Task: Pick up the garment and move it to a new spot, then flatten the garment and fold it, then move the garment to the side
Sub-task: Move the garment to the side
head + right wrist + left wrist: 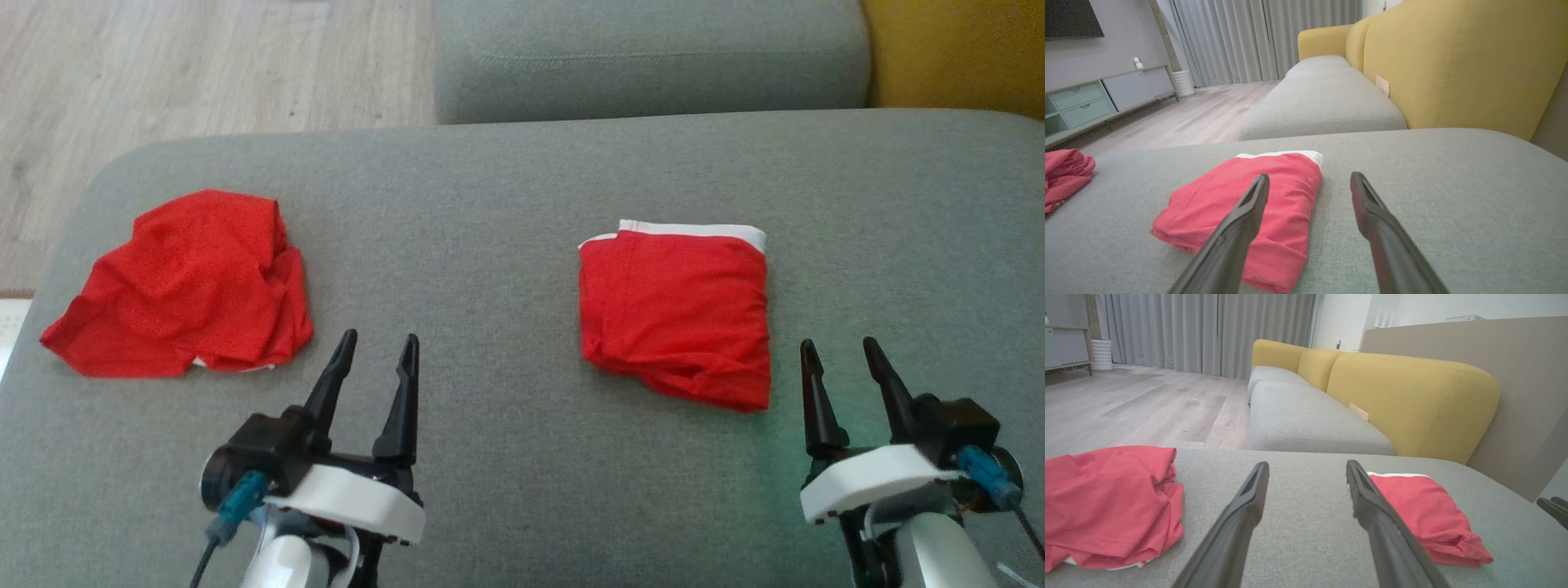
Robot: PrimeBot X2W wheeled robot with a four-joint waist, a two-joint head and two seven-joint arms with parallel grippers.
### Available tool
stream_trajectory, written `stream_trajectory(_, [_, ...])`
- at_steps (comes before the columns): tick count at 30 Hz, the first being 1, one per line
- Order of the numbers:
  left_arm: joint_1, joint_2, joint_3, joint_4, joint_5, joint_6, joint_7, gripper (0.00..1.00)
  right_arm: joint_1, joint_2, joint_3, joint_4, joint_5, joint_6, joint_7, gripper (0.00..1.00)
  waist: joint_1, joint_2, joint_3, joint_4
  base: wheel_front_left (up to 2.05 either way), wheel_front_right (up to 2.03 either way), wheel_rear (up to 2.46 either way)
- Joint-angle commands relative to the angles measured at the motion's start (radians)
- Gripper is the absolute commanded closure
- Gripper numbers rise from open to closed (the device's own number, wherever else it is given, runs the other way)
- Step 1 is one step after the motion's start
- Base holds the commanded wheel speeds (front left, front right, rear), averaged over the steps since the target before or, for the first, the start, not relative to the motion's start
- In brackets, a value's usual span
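Crumpled garment (184, 282), bright red, sits in a loose heap at the left end of the grey cushion (506, 188), close to its left edge with the wooden floor (204, 65) beyond. Well apart from it, over to the right, lies a folded garment (678, 314) of the same red, a fairly neat squarish packet with a white band (694, 231) along its far edge. The left gripper (380, 336) stands on the near side, between the two pieces and nearer the heap, its two dark fingers spread wide with nothing between them. The right gripper (839, 343) is just beside the near right corner of the folded piece, likewise spread and empty, touching no cloth that I can see. From where things lie, I would say the folded piece is still being worked on, and the heap is a later job, with the pick-up not yet begun. The next move calls for the right arm to go to the right edge of the folded piece and close there, while the left arm stays off the heap.
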Motion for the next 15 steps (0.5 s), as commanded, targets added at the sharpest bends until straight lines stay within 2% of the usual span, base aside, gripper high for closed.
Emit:
stream_trajectory(1, [-0.044,0.005,0.018,-0.033,-0.002,-0.006,-0.012,0.00,-0.054,-0.003,0.015,-0.020,-0.008,-0.001,0.021,0.00,0.0000,0.0000,0.018,0.016,0.00,0.00,0.00])
stream_trajectory(8, [-0.062,0.005,0.000,-0.029,-0.006,-0.008,-0.012,0.00,-0.134,-0.003,-0.036,0.053,-0.031,-0.001,0.107,0.00,0.0000,0.0000,0.069,0.063,0.00,0.00,0.00])
stream_trajectory(15, [-0.093,0.005,-0.022,-0.024,-0.019,-0.003,-0.012,0.00,-0.263,-0.003,-0.116,0.197,0.067,-0.001,0.229,0.00,0.0000,0.0000,0.129,0.125,0.00,0.00,0.00])
